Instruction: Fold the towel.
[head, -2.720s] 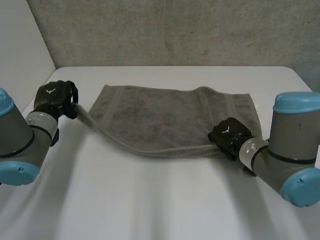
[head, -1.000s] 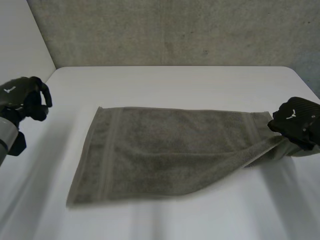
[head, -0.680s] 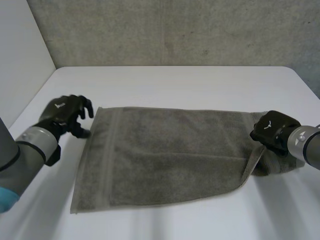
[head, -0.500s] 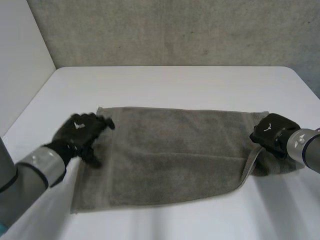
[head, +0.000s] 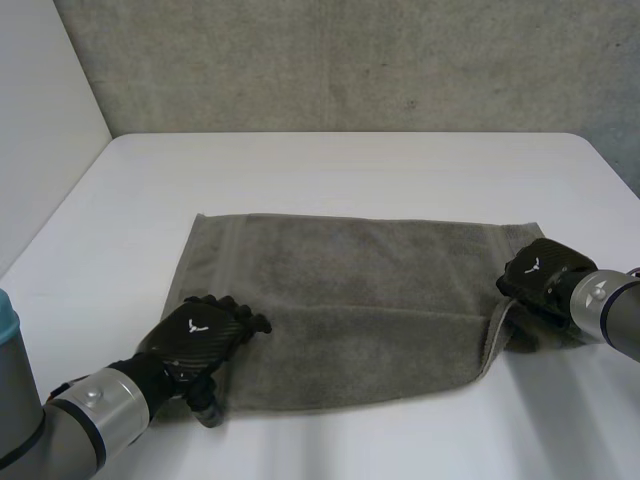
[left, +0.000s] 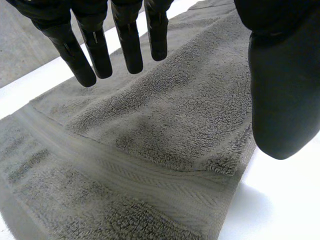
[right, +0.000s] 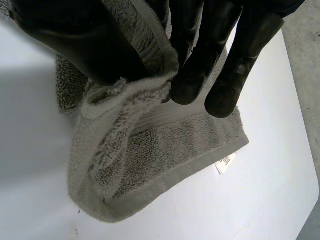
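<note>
My left hand (head: 195, 338) hovers straight-fingered over the grey terry towel (head: 360, 300); my right hand (head: 540, 278) pinches its bunched end.

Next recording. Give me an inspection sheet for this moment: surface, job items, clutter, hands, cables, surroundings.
surface: white table, bare around the cloth.
job's things: one grey towel spread flat, long side across the table; its right end is bunched and lifted. A small label sticks out at a right-end corner.
clutter: nothing seen.
hands: left hand open, fingers straight, over the towel's near left corner. Right hand shut on the towel's right edge, cloth pinched between thumb and fingers.
cables: nothing seen.
surroundings: grey wall behind the table, white panel at the left.
</note>
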